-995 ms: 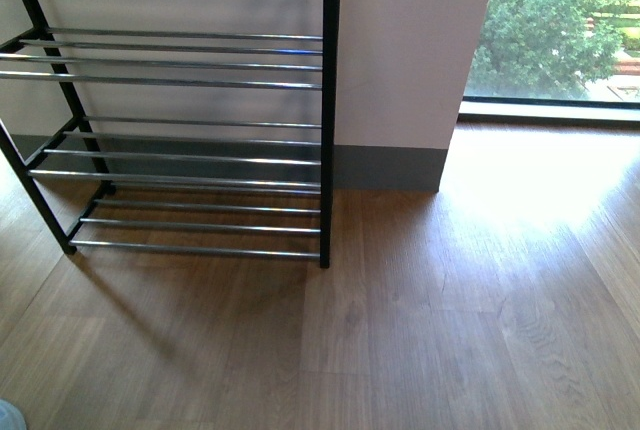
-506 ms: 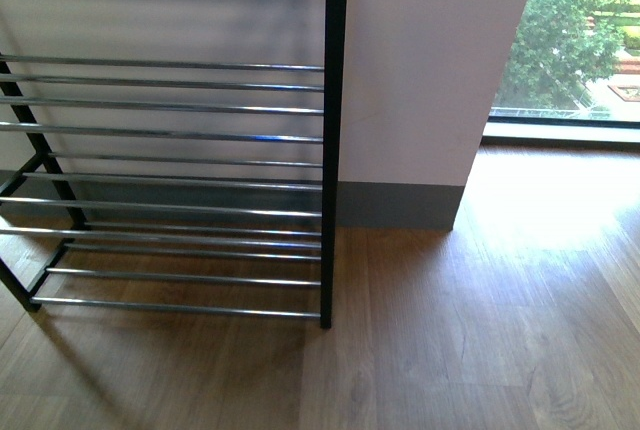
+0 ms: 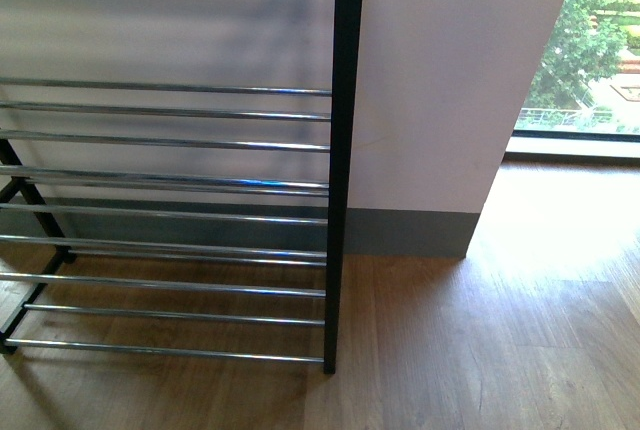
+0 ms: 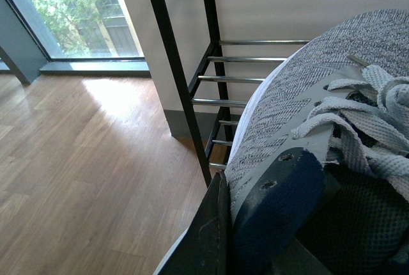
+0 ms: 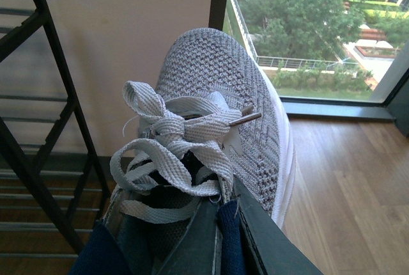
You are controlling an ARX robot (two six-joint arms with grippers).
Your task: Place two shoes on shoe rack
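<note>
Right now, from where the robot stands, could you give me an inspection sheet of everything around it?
Surface: wood floor, sunlit near the window.
Job's things: rack against the wall, no shoes on the bars in view; left shoe and right shoe are both held, not on the rack.
Clutter: nothing seen.
Grippers: left gripper shut on the left shoe; right gripper shut on the right shoe's navy lining; neither shows in the front view.
Cables: nothing seen.
Surroundings: white wall, grey skirting, window with trees outside.
</note>
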